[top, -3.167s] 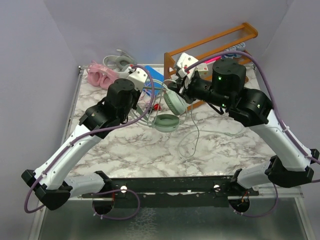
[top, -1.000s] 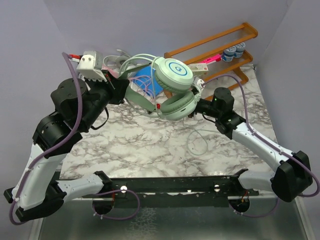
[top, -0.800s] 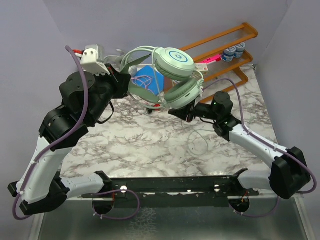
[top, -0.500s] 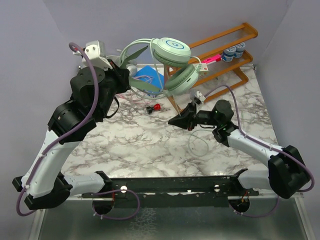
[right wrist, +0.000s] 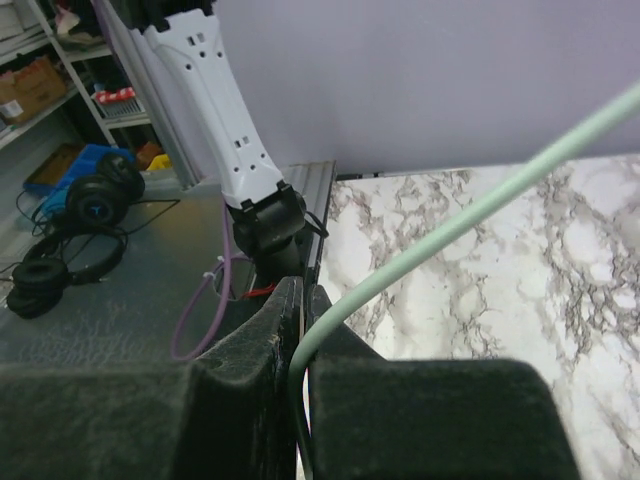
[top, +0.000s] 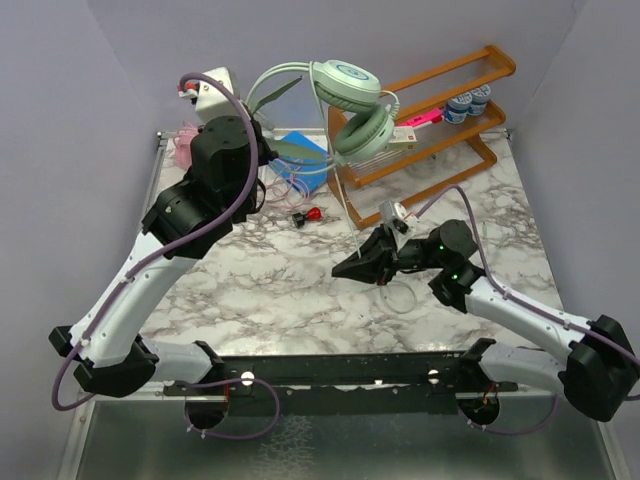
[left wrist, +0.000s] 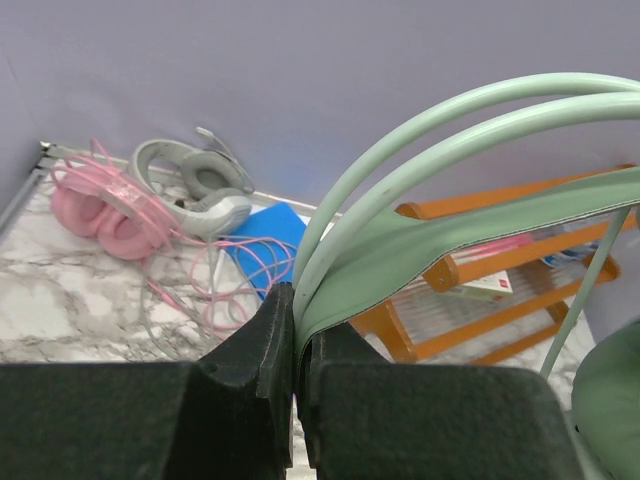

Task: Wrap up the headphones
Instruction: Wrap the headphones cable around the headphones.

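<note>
- Mint green headphones (top: pixel 352 105): lifted clear of the bench (top: pixel 250 290), high over its back edge, in front of the left end of the wooden rack (top: pixel 450 105). One cup sits above the other. The headband (left wrist: pixel 440 140) arches out to the left.
- Left jaws: pressed together on the headband. The left wrist view shows the two thin green bands and the wide padded strap pinched between the black pads (left wrist: pixel 250 350). The left arm (top: pixel 200 200) is raised and reaches toward the back wall.
- Right jaws: closed on the mint green cable (right wrist: pixel 450 225), with the thin line squeezed in the slot between them. The right arm (top: pixel 500 300) is lower than the left, its jaws well above the bench near the middle and pointing left.
- The cable runs in a straight line from the cups down to the right jaws. Some slack lies looped on the bench below the right arm.
- Pink headphones (left wrist: pixel 100 210) and grey headphones (left wrist: pixel 200 185): on the bench in the back left corner, side by side. They touch.
- Pink cable (left wrist: pixel 240 280): loose loops sprawled partly over a blue flat pad (left wrist: pixel 265 230).
- Small red-and-black object (top: pixel 308 214): on the bench near the blue pad, apart from both arms.
- Rack shelves: small round tins (top: pixel 462 102) on the upper right. The other items there are too small to name.
</note>
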Motion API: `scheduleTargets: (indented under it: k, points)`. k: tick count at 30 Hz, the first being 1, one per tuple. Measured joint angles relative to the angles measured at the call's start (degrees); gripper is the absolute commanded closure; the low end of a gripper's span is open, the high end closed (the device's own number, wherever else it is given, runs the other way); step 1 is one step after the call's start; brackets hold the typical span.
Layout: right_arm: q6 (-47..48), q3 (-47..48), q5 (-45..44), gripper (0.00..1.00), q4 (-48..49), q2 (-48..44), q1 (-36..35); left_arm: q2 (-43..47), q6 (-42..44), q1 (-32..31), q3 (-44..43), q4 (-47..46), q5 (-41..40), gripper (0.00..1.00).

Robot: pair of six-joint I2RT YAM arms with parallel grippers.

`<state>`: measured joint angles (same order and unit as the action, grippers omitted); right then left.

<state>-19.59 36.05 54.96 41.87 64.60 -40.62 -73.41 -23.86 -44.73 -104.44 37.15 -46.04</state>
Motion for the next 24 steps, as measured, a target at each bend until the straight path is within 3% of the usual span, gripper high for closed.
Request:
scheduleTargets:
  k: [7, 13, 24]
  points:
    - [0.0, 2.5, 0.0, 0.90, -4.9, -5.0, -0.4, -0.4, 6.4, 0.0, 5.9, -7.1, -6.6, 1.00]
    - [1.0, 10.1, -0.3, 0.94, -13.4, -5.3, -0.7, -0.5, 11.7, 0.0, 12.3, -12.4, -10.6, 1.00]
    - [4.5, 26.2, -6.4, 0.93, -29.2, -3.2, -0.7, -0.1, 20.2, -0.1, 20.7, -18.8, -10.7, 1.00]
